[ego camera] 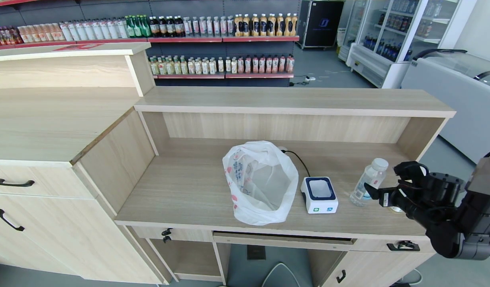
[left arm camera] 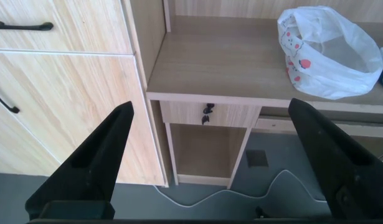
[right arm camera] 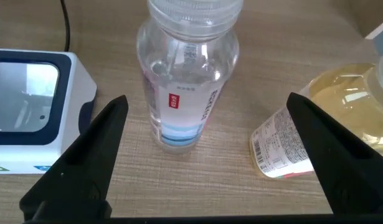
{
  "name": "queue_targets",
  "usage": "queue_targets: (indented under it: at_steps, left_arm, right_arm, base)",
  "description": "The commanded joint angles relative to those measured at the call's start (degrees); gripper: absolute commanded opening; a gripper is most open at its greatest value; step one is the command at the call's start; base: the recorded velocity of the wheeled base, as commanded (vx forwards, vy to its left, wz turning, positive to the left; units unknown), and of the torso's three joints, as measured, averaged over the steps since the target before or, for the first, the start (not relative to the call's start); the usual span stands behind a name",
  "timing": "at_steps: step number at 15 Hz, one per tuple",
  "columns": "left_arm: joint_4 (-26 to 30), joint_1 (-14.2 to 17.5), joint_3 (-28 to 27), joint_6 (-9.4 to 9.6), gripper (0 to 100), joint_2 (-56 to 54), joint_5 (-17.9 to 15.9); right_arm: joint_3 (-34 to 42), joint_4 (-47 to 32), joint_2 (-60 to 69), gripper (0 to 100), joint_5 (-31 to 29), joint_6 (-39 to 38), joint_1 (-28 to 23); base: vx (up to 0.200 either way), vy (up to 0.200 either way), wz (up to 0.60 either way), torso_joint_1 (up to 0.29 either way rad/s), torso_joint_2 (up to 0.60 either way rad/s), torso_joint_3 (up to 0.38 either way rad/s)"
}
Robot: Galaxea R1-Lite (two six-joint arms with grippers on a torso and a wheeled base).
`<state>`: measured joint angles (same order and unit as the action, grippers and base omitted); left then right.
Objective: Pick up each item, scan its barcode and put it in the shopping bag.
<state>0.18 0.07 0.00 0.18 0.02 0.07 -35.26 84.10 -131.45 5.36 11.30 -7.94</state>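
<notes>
A clear water bottle (ego camera: 368, 181) (right arm camera: 185, 81) with a white cap stands upright at the right of the wooden counter (ego camera: 189, 187). My right gripper (ego camera: 384, 185) (right arm camera: 208, 102) is open just in front of it, and the bottle lines up with the gap, untouched. A bottle of yellow drink (right arm camera: 328, 118) stands close beside it, toward the counter's right end. The white barcode scanner (ego camera: 319, 194) (right arm camera: 29, 112) sits left of the clear bottle. The white shopping bag (ego camera: 261, 183) (left arm camera: 328, 53) lies open mid-counter. My left gripper (left arm camera: 211, 107) hangs open and empty, low, before the counter's left front corner.
The counter has a raised back ledge (ego camera: 293, 101) and side walls. A taller cabinet with drawers (ego camera: 38, 187) adjoins on the left. The scanner's black cable (ego camera: 296, 157) runs behind the bag. Drink shelves (ego camera: 221, 40) and fridges (ego camera: 392, 36) stand in the room behind.
</notes>
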Motion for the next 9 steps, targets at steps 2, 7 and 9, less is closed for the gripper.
queue_targets:
  at_steps: [2,7,9]
  left_arm:
    - [0.0,0.0,0.0,-0.01,100,0.0,0.0]
    - [0.0,0.0,0.0,-0.01,100,0.0,0.0]
    - [0.0,0.0,0.0,-0.01,100,0.0,0.0]
  right_arm:
    - [-2.3,0.1,-2.7,100,-0.2,0.1,1.1]
    - [-6.3,0.2,-7.0,100,-0.6,0.1,2.6]
    - [-8.2,0.1,-8.5,100,-0.6,0.1,3.0]
  base:
    - [0.000,0.000,0.00,0.000,0.00,0.000]
    - [0.000,0.000,0.00,0.000,0.00,0.000]
    - [0.000,0.000,0.00,0.000,0.00,0.000]
